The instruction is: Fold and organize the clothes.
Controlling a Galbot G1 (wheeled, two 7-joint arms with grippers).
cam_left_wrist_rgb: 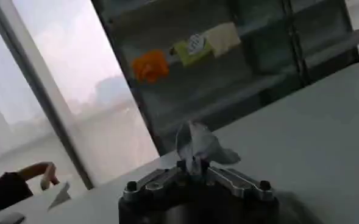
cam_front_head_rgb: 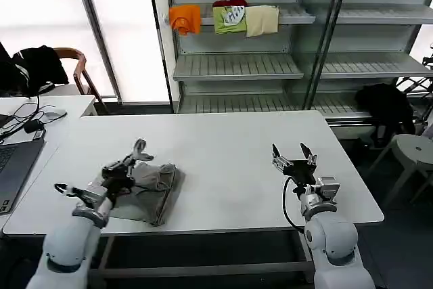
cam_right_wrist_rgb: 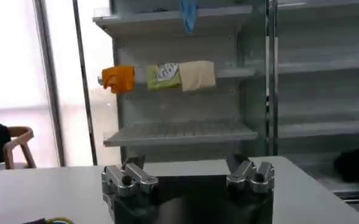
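Note:
A light grey shirt (cam_front_head_rgb: 154,189) lies bunched and partly folded on the white table (cam_front_head_rgb: 223,147), near its front left. My left gripper (cam_front_head_rgb: 134,158) hovers over the shirt's left side, shut on a pinch of the grey fabric. In the left wrist view that tuft of cloth (cam_left_wrist_rgb: 199,145) sticks up from between the closed jaws of the left gripper (cam_left_wrist_rgb: 194,164). My right gripper (cam_front_head_rgb: 293,156) stands open above the table's front right, well apart from the shirt. In the right wrist view the right gripper (cam_right_wrist_rgb: 188,169) has its fingers (cam_right_wrist_rgb: 125,178) spread wide with nothing between them.
A laptop (cam_front_head_rgb: 12,167) and cables sit on a second table at the left. Behind stands a metal shelf (cam_front_head_rgb: 237,65) with orange (cam_front_head_rgb: 185,18), green (cam_front_head_rgb: 229,18) and cream (cam_front_head_rgb: 262,19) folded garments. A chair with black clothing (cam_front_head_rgb: 37,65) is far left and a stool (cam_front_head_rgb: 414,148) at the right.

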